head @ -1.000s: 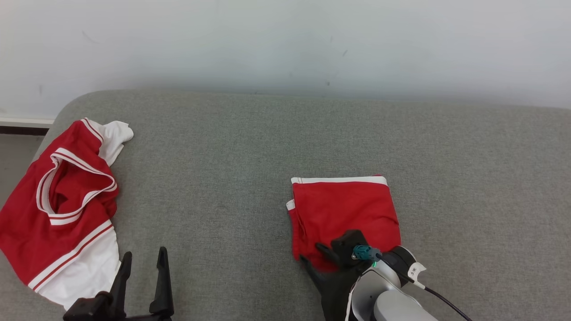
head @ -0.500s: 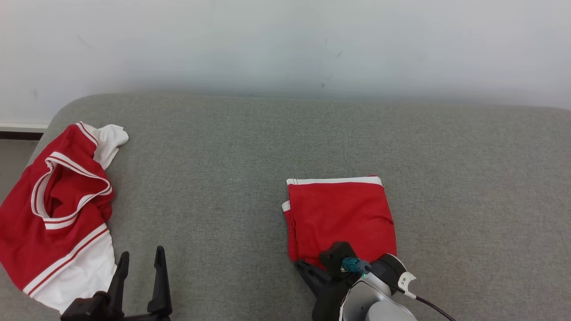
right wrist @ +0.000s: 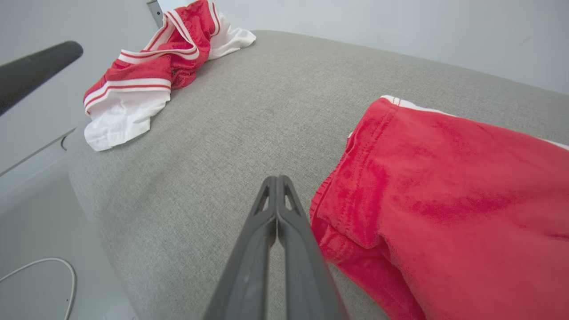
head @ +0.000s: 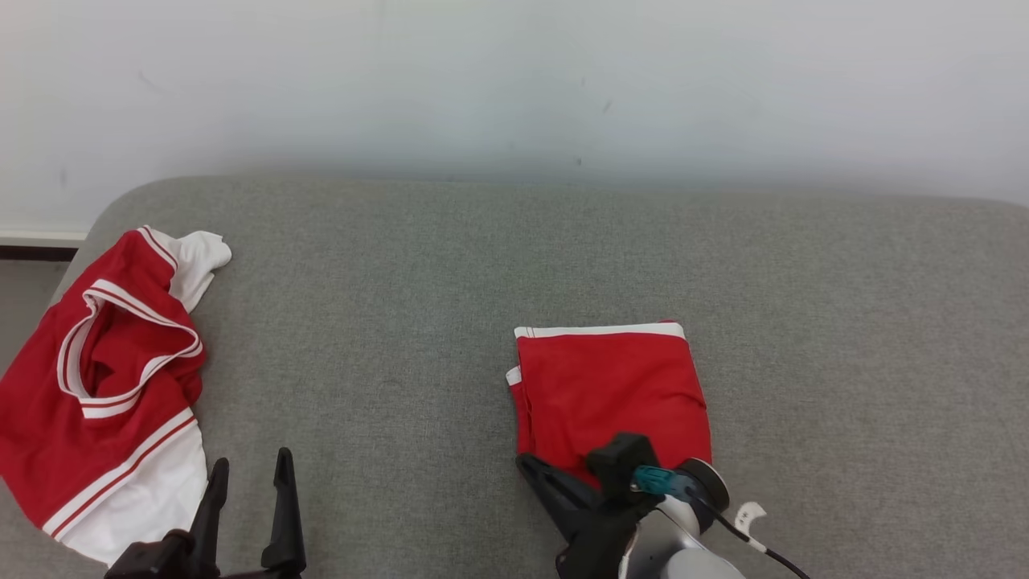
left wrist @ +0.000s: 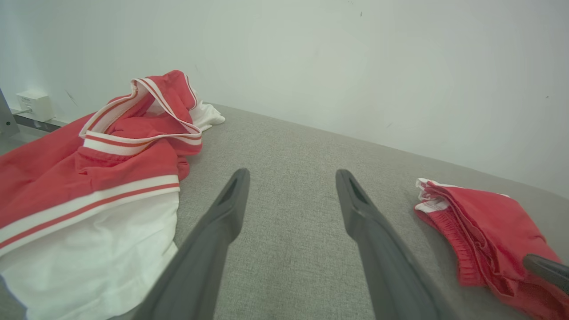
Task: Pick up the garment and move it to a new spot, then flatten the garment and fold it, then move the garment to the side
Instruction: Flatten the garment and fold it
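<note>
From the head view, a grey cushion [head: 402,322] spreads before a pale wall [head: 514,80]. The garment [head: 611,394], red with a white band along its far edge, lies folded into a neat square right of centre. The right gripper [head: 534,470] reaches in from the bottom edge on a pale forearm. Its dark fingers are pressed together and angle up and to the left, with their tip just beside the garment's near left corner. The left gripper [head: 250,462] rises at the lower left, its fingers spread apart, upright and empty. Just to its left a crumpled red and white jersey [head: 104,386] lies at the cushion's left end. From the left wrist view, the left gripper's [left wrist: 292,174] two fingers stand wide apart over bare cushion [left wrist: 289,146], holding nothing. The jersey [left wrist: 111,146] is heaped to the left and the garment [left wrist: 484,226] lies to the right, where one dark finger of the right gripper [left wrist: 546,269] lies against its near edge. From the right wrist view, the right gripper's [right wrist: 276,178] fingers meet flat against each other with nothing between them, low over the cushion [right wrist: 200,133]. Their tip lies close beside the garment's [right wrist: 444,186] gathered left edge. The jersey [right wrist: 151,66] lies far off at the upper left. A dark finger of the left gripper [right wrist: 40,66] enters from the left edge. A thin white cable [right wrist: 44,266] loops on the floor [right wrist: 35,213] below the cushion's edge.
</note>
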